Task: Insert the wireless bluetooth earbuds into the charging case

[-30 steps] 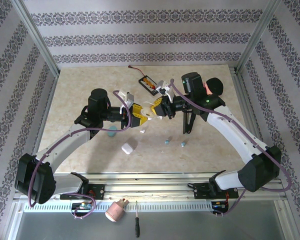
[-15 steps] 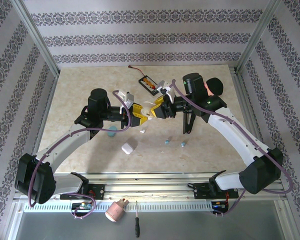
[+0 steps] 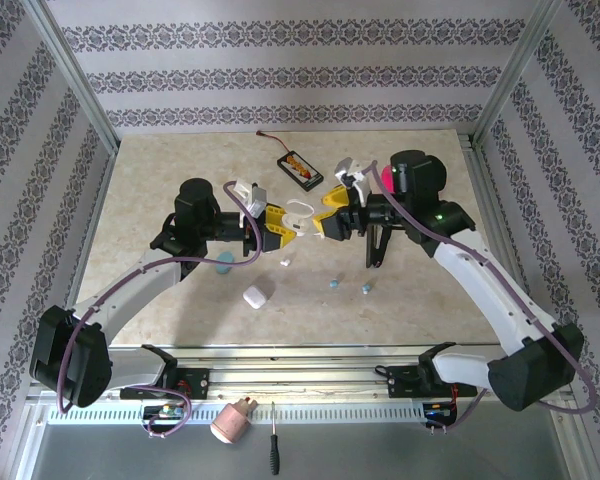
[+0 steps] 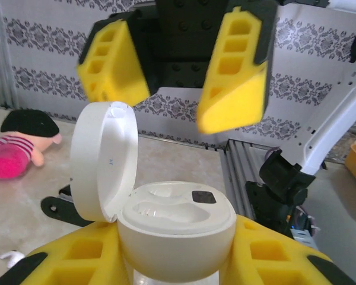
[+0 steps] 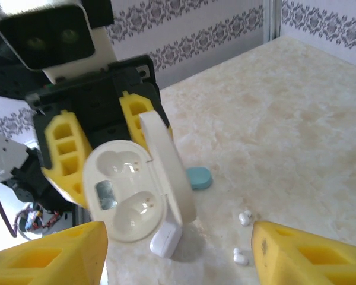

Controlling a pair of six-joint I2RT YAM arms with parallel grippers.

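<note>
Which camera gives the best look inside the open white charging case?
Right wrist: the open white case faces the lens, so both earbud wells and the hinged lid show plainly. Left wrist sees it close but from the side, its wells foreshortened. Top external shows it as a small white shape.

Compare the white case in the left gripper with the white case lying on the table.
The held case is open, lid hinged up, wells apparently empty; the loose case is shut. The held case sits clamped in the left gripper, off the table; the other lies loose on it. Both are white and pebble-shaped.
</note>
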